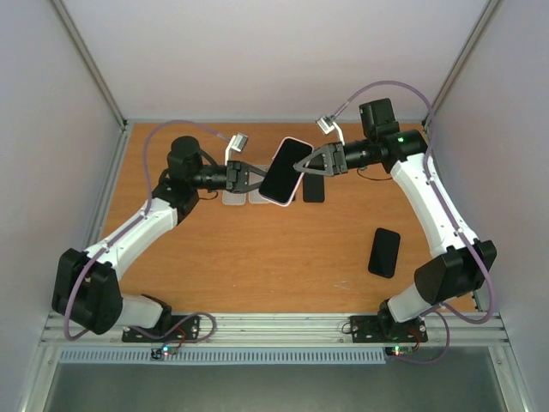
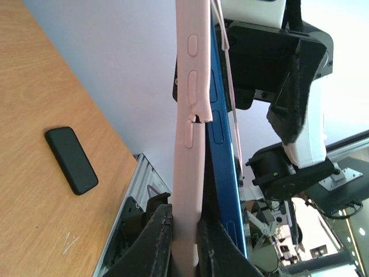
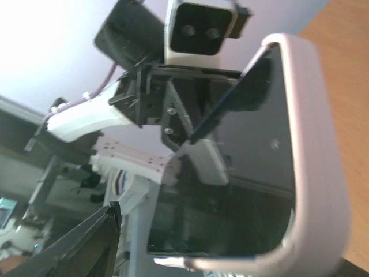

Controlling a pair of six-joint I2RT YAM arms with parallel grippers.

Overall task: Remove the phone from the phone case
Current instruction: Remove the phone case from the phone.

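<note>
Left gripper (image 1: 260,178) clamps the pink phone case (image 2: 187,144) at 9 o'clock, bracing it midair so the blue phone (image 2: 225,173) can peel out. Right gripper (image 1: 309,163) sits at 3 o'clock, can't tell its grip.

The pink-cased phone (image 1: 286,170) hangs in mid-air, clamped by my left gripper (image 1: 259,177) and touching my right gripper (image 1: 308,165), so no straight pass there. Beneath lie a black phone (image 1: 314,189) and pale flat things (image 1: 232,199). Another dark phone (image 1: 384,252) lies near the right arm. The wood (image 1: 257,257) between the arms is open.
</note>
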